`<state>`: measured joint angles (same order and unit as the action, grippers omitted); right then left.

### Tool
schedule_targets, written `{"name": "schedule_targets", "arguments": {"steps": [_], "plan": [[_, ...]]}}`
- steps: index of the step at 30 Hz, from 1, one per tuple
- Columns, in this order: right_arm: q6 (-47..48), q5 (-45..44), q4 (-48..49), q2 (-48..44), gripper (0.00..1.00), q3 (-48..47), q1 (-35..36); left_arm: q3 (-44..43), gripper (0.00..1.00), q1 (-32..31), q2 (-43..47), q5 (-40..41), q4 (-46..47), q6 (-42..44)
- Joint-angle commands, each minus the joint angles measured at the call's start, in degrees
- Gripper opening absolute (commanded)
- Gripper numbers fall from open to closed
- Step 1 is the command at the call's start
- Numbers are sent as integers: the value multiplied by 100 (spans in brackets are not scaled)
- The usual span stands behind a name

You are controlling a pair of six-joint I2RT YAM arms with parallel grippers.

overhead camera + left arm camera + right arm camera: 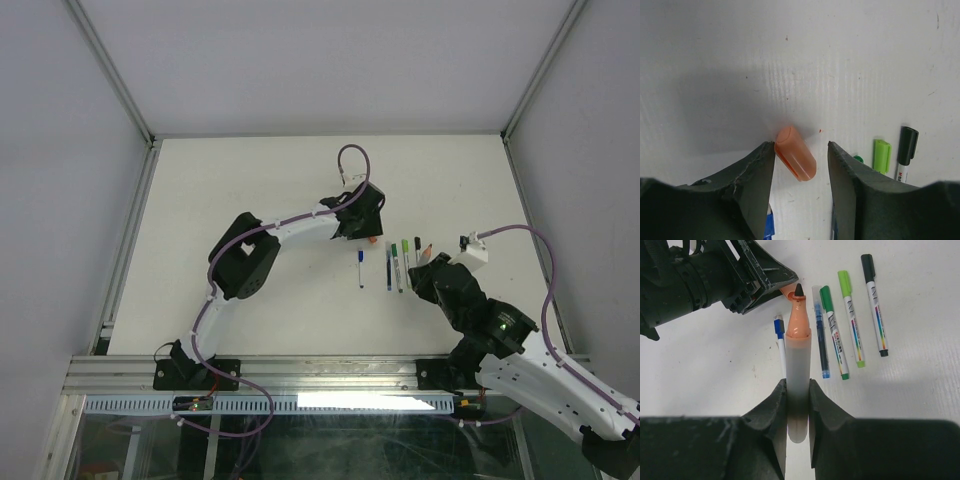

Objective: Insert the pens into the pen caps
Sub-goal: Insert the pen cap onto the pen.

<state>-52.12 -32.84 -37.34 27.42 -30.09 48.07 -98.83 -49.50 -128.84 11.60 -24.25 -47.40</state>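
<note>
Over the white surface (250, 190) the left end effector (801, 146) has its jaws apart. The right end effector (798, 390) clamps a white-barrelled, orange-necked pen (798, 355) pointing twelve o'clock. Between the left jaws a stubby orange plastic cap (796, 160) lies slanted toward eleven; closing may squirt it aside.

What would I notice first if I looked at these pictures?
Probably the orange pen, with its cap off, pinched in the right end effector and pointing towards the other arm. Next comes the little orange cap, lying on the white table between the open fingers of the left end effector. A row of other pens lies beside them.
</note>
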Motion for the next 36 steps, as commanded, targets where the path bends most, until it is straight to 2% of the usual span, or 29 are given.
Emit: {"name": "schedule_targets", "arguments": {"steps": [1, 4, 7, 12, 17, 21, 26, 36], "plan": [[44, -276, 97, -51, 0, -50, -26, -311, 44, -43, -212, 31, -141, 47], [44, -285, 112, -48, 0, -43, -26, -307, 34, -43, -261, -50, -159, 130], [44, -271, 112, -26, 0, -39, -26, -303, 28, -41, -271, -75, -165, 237], [52, -272, 115, -1, 0, -41, -27, -268, 24, 77, -126, -56, -214, 633], [87, -238, 163, 82, 0, -65, -26, 149, 21, 501, 438, -294, -154, 1132], [114, -135, 295, 216, 0, -51, -26, 689, 20, 806, 1136, -263, -147, 1774], [167, 30, 545, 491, 0, -43, -27, 1232, 22, 930, 1763, 16, -638, 2564], [167, 423, 1036, 1062, 0, -71, -39, 2558, 26, 854, 2570, -171, -1099, 2683]]}}
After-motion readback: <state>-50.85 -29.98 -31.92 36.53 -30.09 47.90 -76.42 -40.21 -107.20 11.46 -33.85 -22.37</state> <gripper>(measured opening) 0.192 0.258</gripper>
